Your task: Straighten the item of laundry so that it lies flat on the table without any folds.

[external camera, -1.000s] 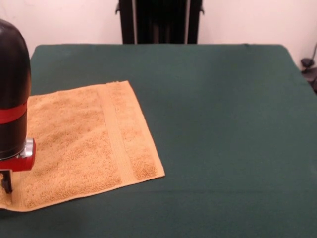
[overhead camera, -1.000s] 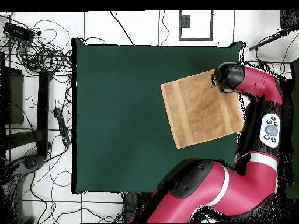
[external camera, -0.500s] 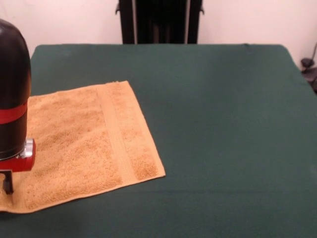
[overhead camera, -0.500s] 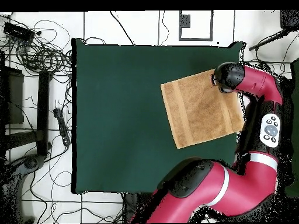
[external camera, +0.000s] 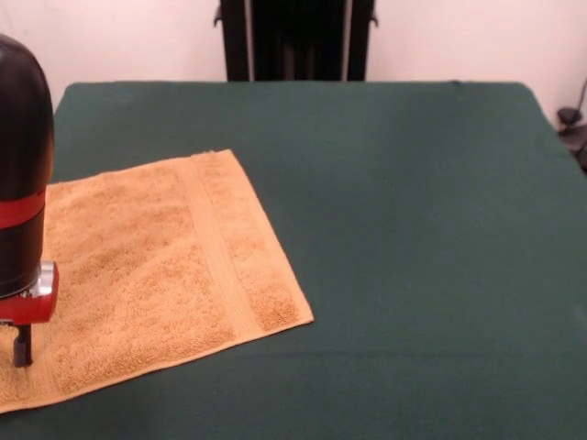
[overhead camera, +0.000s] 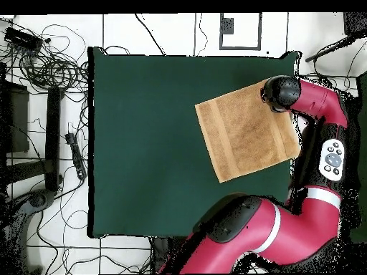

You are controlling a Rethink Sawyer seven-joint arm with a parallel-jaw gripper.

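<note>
Tool is pressing at the towel's lower-left corner; I cannot tell its state. Soft, limp terry is lying flat on the desk; I'm favouring corner holds.

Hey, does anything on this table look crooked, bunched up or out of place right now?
Only one thing: the towel lies flat with no visible folds, but it sits askew, its edges rotated against the table edges. It is also off to one side, near the table's edge, with the gripper down at one corner.
</note>
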